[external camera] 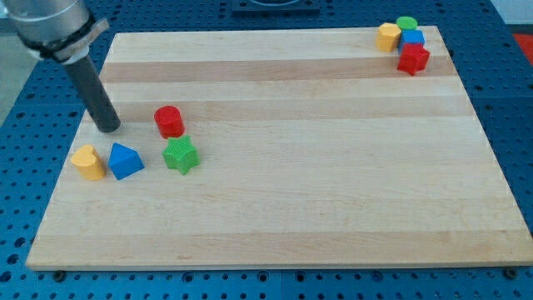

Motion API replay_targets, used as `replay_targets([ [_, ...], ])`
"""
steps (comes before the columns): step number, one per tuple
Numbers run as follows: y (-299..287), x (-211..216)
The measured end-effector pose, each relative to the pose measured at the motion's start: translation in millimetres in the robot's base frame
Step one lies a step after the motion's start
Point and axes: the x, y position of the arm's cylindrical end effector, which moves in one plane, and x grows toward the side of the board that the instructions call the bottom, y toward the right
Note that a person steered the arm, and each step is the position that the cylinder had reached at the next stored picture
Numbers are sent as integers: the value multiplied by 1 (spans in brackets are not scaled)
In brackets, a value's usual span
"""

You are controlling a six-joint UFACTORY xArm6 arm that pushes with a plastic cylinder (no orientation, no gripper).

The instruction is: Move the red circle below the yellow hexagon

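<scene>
Red circle (169, 121) near the table's left edge, just above the green star (180, 156). Yellow hexagon (388, 37) at the top right corner, clustered with green circle (406, 23), blue block (411, 38) and red block (413, 59). Wide bare wooden table (316, 175) between the groups. No jaws: plain rod, my tip (109, 127) left of the red circle, apart. Blue block (125, 161) and yellow heart (87, 162) by the left edge.

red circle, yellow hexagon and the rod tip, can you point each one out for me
red circle (169, 121), camera view, on its round top face
yellow hexagon (388, 37), camera view, on its top face, at the view's top right
my tip (109, 129), camera view, at the rod's very end, left of the red circle
</scene>
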Motion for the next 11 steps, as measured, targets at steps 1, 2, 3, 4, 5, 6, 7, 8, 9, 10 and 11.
replay_targets([
  [1, 62, -6],
  [2, 141, -32],
  [3, 186, -47],
  [4, 184, -43],
  [5, 160, -16],
  [6, 209, -13],
  [7, 277, -45],
  [8, 294, -58],
  [9, 255, -32],
  [10, 257, -55],
  [11, 313, -99],
])
